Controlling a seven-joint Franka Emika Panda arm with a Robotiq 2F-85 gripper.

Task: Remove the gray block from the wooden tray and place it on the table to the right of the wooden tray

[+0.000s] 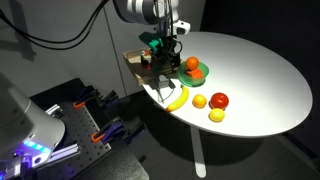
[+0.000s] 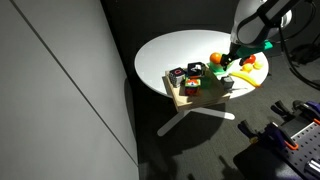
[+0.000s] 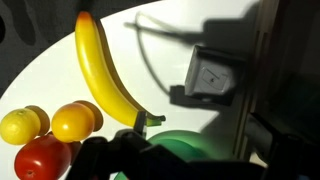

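- Furthest left in an exterior view, the wooden tray (image 1: 138,60) sits at the near edge of the white bench (image 1: 260,70). Small dark things are crowded inside it, and I cannot make them out one by one.
- Just beside the tray, the pincer (image 1: 166,58) hangs low over the bench, between the tray and a green plate (image 1: 203,73). The arm (image 1: 140,10) reaches down to it from the top of the picture.
- In the wrist view the pincer's dark fingers (image 3: 105,160) are spread wide, one at the bottom and one along the right edge. Nothing is clamped between them, so it grips nothing.
- At the left of the wrist view, a yellow lemon (image 3: 20,125), a red fruit (image 3: 40,158) and an orange fruit (image 3: 73,120) are huddled close together on the bench.
- Next comes the banana (image 3: 105,75), lying slantwise, with its stem end pointing down towards the rim of the green plate.
- Right of the banana's stem, the gray block (image 3: 212,75) rests flat on bare bench top. It is not in the tray and is clear of the fingers. It throws a dark shadow to its left and lies near the plate but apart from it.
- In the second exterior view I can pick the block out, beside the corner of the tray.
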